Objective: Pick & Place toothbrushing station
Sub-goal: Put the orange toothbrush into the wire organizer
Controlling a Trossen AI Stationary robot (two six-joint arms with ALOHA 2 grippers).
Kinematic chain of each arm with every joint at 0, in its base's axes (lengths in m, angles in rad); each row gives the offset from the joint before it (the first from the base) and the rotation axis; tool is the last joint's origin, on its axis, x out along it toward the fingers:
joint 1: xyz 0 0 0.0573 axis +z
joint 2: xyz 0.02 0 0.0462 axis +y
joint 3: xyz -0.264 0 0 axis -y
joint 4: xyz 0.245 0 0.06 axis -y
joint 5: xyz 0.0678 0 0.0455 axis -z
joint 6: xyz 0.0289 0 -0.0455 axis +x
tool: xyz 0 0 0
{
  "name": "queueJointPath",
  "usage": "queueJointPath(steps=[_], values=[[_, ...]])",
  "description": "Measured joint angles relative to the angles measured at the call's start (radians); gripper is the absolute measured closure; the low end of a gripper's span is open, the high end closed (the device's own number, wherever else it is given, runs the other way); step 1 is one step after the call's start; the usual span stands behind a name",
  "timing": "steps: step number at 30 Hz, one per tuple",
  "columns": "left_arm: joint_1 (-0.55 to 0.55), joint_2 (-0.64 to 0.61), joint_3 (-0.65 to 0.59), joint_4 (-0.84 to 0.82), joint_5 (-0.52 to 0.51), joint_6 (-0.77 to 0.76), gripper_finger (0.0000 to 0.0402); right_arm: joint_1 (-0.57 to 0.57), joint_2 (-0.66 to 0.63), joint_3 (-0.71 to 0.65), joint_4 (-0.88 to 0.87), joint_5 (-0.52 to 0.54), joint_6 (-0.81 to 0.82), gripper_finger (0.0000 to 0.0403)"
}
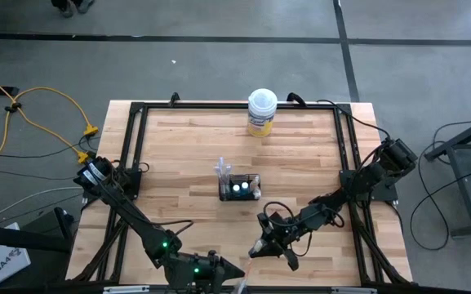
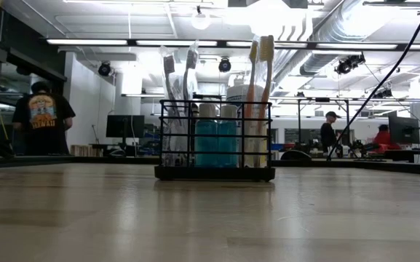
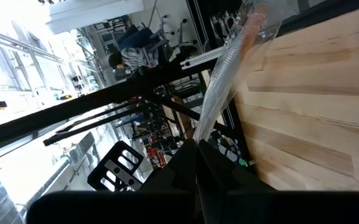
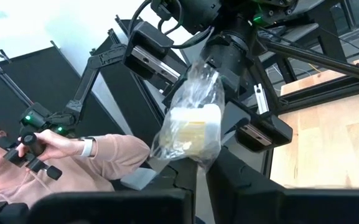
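Planks of pale wood make up the table (image 1: 194,155), which fills the middle of the high view inside a black frame, with grey floor (image 1: 219,65) around it and yellow cable (image 1: 23,114) at the left. Across the low view's background lies a bright workshop: one person (image 2: 42,116) at the far left, two more at the far right.

Against the table's upper edge stands a yellow round tub (image 1: 261,113) with a white lid. Near the centre sits the toothbrushing station (image 1: 240,187), a black wire-mesh holder; two teal white-capped tubes (image 2: 217,138) stand inside it, with pale toothbrushes (image 2: 259,94) rising on either side.

At the bottom centre, the left hand (image 3: 196,146) is pressed together on a wrapped toothbrush (image 3: 229,62) in clear plastic. Just right of it, the right hand (image 4: 199,167) pinches a clear plastic bag (image 4: 190,121) holding something pale. Another person's hand (image 4: 39,146), gripping a control handle, appears at the right wrist view's lower left.
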Motion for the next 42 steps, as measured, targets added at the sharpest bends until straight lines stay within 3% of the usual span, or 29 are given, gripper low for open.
queueJointPath(steps=[35,42], values=[[0.000,0.000,0.000,0.000,0.001,-0.102,0.0400,-0.006,0.000,0.000,-0.002,0.001,0.027,0.0395],[0.002,0.000,0.000,0.003,0.003,-0.125,0.0352,-0.006,0.000,0.000,-0.005,0.002,0.031,0.0395]])
